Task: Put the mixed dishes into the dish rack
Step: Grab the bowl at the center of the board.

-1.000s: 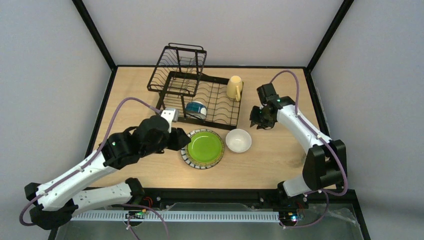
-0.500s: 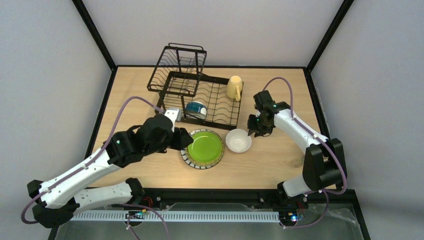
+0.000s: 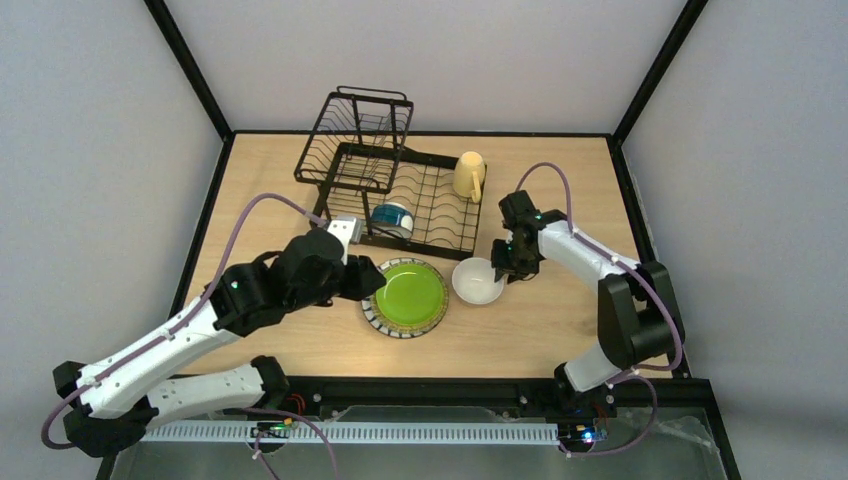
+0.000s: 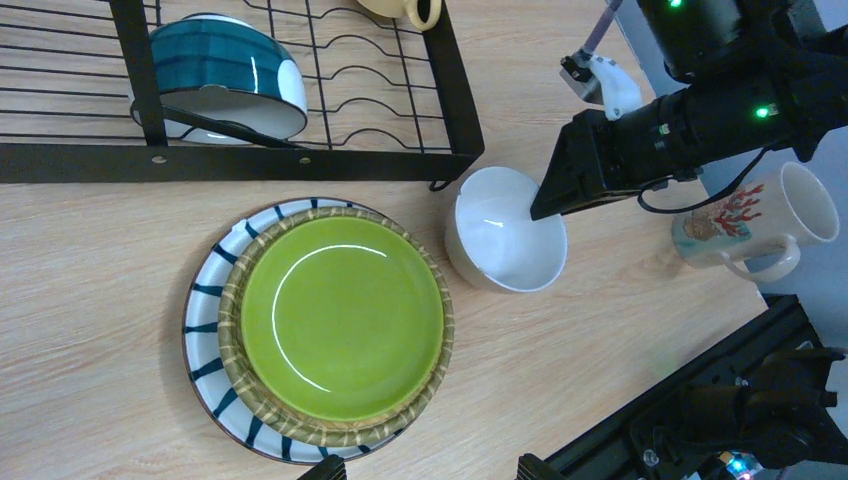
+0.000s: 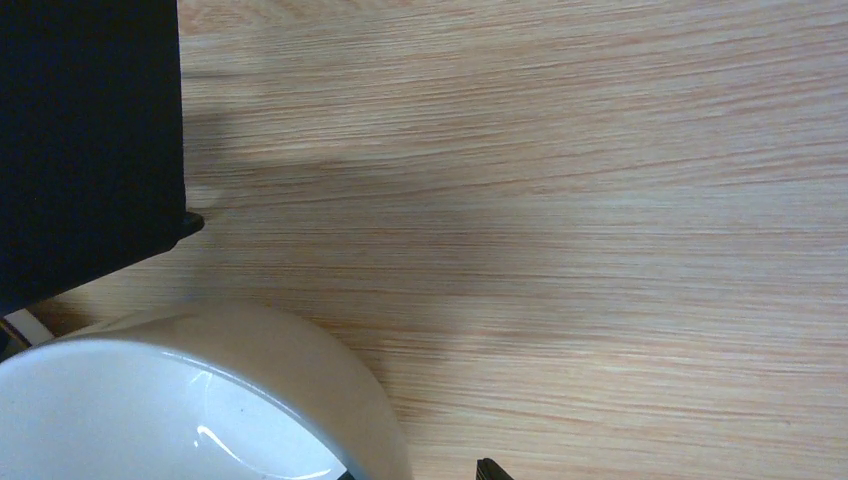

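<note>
Jaws spread, left gripper (image 3: pixel 372 282) hovers above wooden table (image 3: pixel 560 330) inside grey walls (image 3: pixel 450 60).

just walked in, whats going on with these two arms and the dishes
Two robot arms are loading dishes into a black wire rack. A blue bowl and a yellow mug are already in it. The right gripper is at the rim of the white bowl on the table, jaws open, nothing gripped yet. The left gripper hovers wide open beside the green plate. A cream mug by the right arm is not racked.
</note>
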You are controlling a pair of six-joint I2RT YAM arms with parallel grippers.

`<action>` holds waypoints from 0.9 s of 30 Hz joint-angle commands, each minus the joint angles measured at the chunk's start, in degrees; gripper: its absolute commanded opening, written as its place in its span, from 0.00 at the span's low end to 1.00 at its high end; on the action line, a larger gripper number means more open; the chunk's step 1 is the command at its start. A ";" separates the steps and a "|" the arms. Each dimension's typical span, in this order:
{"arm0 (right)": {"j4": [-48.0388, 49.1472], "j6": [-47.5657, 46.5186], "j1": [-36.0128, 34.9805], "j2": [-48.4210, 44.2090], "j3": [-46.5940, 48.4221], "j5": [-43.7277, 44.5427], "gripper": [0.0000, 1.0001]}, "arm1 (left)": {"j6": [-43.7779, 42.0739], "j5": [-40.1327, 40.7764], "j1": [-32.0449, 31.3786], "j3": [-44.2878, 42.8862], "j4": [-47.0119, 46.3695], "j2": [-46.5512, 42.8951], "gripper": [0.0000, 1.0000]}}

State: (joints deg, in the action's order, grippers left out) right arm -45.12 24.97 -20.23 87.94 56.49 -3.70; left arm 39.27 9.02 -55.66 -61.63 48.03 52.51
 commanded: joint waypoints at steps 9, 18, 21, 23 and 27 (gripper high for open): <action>5.23 -2.59 -0.25 5.57 -1.32 0.95 0.35 | 1.86 1.56 -0.08 2.30 0.29 -1.71 0.99; 5.29 -2.54 -0.23 2.83 -2.29 1.09 0.00 | 2.78 1.58 -0.06 1.74 0.81 -1.82 0.99; 4.53 -2.32 -0.25 -0.01 -2.39 1.97 0.00 | 3.29 1.46 -0.07 1.23 1.15 -2.16 0.99; 3.90 -2.24 -0.25 -2.18 -2.28 2.37 0.00 | 3.65 1.25 0.00 0.88 1.48 -2.30 0.99; 2.22 -1.88 -0.46 -6.34 -1.62 2.35 0.00 | 4.56 0.18 -0.08 0.46 2.04 -2.95 0.99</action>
State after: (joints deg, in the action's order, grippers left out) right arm -42.39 22.11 -20.67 86.89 54.35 -2.79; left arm 42.50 10.04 -55.66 -59.99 48.38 50.68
